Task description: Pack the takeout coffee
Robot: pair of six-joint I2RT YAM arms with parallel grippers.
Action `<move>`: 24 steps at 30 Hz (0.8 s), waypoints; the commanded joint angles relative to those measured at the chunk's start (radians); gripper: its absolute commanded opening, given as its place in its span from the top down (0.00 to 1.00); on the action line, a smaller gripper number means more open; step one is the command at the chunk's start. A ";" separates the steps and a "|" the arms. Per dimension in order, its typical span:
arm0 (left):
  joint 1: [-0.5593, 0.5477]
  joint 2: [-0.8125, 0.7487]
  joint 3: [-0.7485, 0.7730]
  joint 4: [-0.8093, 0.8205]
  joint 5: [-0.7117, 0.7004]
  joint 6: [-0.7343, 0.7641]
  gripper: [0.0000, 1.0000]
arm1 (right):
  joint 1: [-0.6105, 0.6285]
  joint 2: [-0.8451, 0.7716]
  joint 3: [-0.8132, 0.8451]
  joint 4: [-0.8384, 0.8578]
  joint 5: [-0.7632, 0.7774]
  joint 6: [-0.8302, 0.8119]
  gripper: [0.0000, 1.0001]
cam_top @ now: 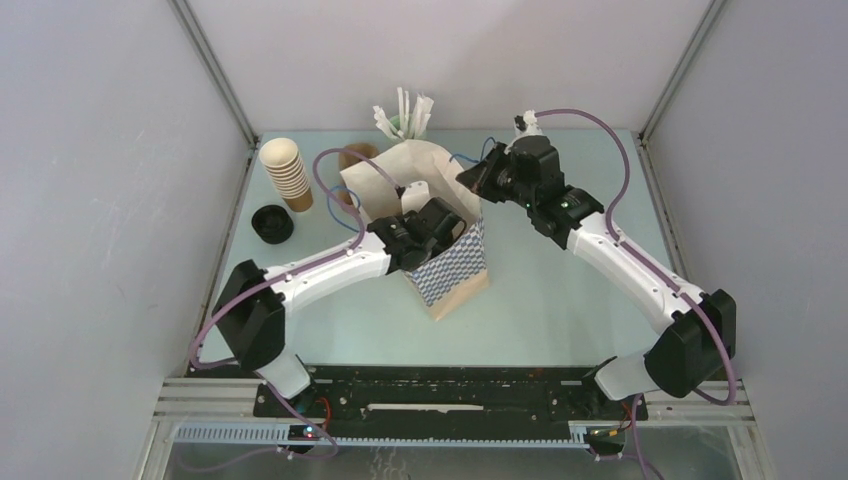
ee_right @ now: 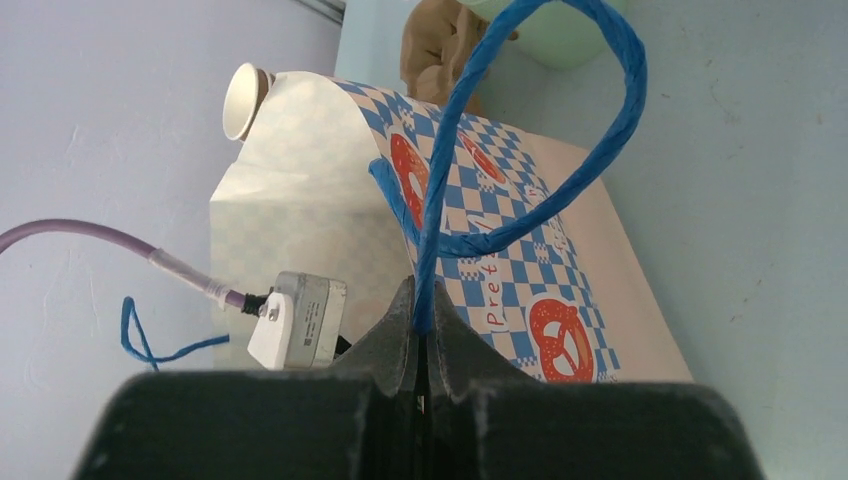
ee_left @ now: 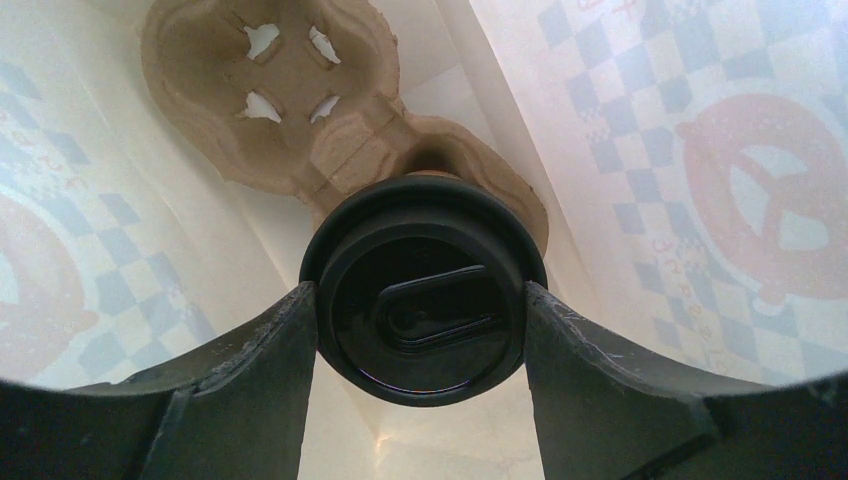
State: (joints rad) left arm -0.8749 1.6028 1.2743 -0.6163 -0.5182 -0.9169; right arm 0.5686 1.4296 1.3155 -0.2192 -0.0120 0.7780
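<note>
Left end effector (ee_left: 420,300) is down inside the paper bag (cam_top: 452,272), with its fingers pressed on both sides of the takeout coffee (ee_left: 428,240) lid, so I'm calling that gripping it. The cup's right at the nearer pocket of the pulp carrier (ee_left: 270,110) on the bag's floor. Bag print is blue checks with red pretzels, and I can only read "Pret" on it. Right end effector (ee_right: 422,335) is clamped shut on the blue twine handle (ee_right: 610,120). Bag stands on the bench (cam_top: 560,300).
</note>
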 commanded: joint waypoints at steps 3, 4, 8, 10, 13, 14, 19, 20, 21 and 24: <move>0.003 0.045 0.040 -0.047 0.056 0.042 1.00 | -0.039 -0.008 0.011 0.081 -0.158 -0.096 1.00; 0.003 0.055 0.045 -0.047 0.073 0.052 1.00 | -0.039 -0.005 0.010 0.092 -0.185 -0.116 1.00; 0.008 0.084 0.065 -0.043 0.137 0.079 1.00 | -0.046 0.001 0.011 0.117 -0.252 -0.173 0.99; 0.008 0.095 0.065 -0.038 0.167 0.089 1.00 | -0.056 0.002 0.010 0.114 -0.274 -0.193 0.99; 0.011 0.116 0.069 -0.050 0.205 0.092 1.00 | -0.072 0.002 0.010 0.094 -0.285 -0.228 0.98; 0.011 0.123 0.070 -0.057 0.211 0.091 1.00 | -0.076 0.003 0.010 0.088 -0.283 -0.232 0.98; 0.014 0.167 0.079 -0.059 0.252 0.091 1.00 | -0.093 0.019 0.010 0.090 -0.298 -0.243 0.96; 0.014 0.176 0.084 -0.065 0.254 0.092 1.00 | -0.096 0.025 0.010 0.091 -0.300 -0.247 0.96; 0.013 0.184 0.089 -0.075 0.254 0.091 1.00 | -0.097 0.027 0.011 0.092 -0.302 -0.248 0.96; 0.013 0.203 0.085 -0.091 0.263 0.083 1.00 | -0.102 0.032 0.010 0.095 -0.307 -0.254 0.96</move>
State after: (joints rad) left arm -0.8547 1.7359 1.3701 -0.6189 -0.3653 -0.8410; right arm 0.4759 1.4666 1.3094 -0.2031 -0.2829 0.5465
